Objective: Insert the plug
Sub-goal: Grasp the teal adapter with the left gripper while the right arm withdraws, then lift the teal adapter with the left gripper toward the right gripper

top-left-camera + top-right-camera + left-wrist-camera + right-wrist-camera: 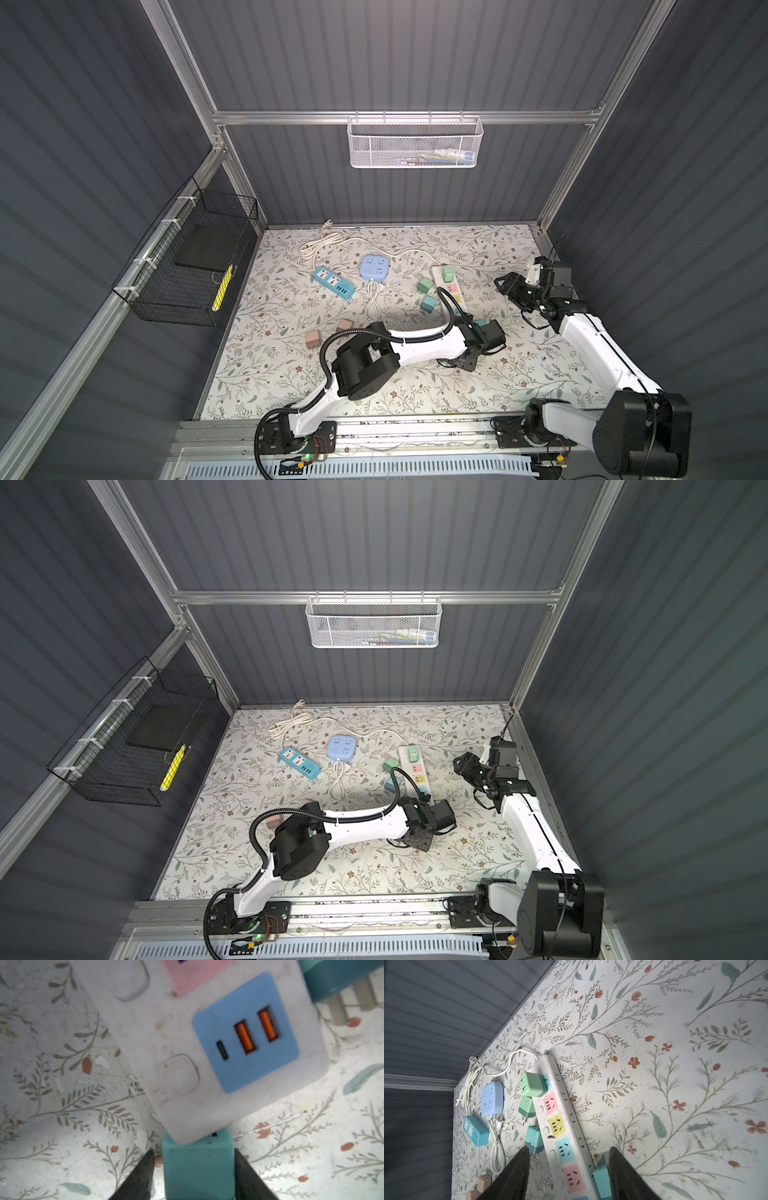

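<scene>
In the left wrist view a teal plug [198, 1167] stands on the table against the near end of the white power strip [187, 1043], which has a blue USB panel. My left gripper [194, 1151] straddles this plug: one finger touches its side, the other shows a thin gap. In both top views this plug is mostly hidden under the left wrist [478, 336]. My right gripper [569, 1148] hovers open above the table, empty. In a top view it [505, 284] sits right of the strip [455, 291].
A green plug [447, 273] sits in the strip's far socket. Loose green [425, 286] and teal [428, 304] plugs lie left of the strip, another teal one [602, 1182] beside it. Further left are pink plugs [311, 338], a blue square socket [374, 267] and a teal strip [333, 282].
</scene>
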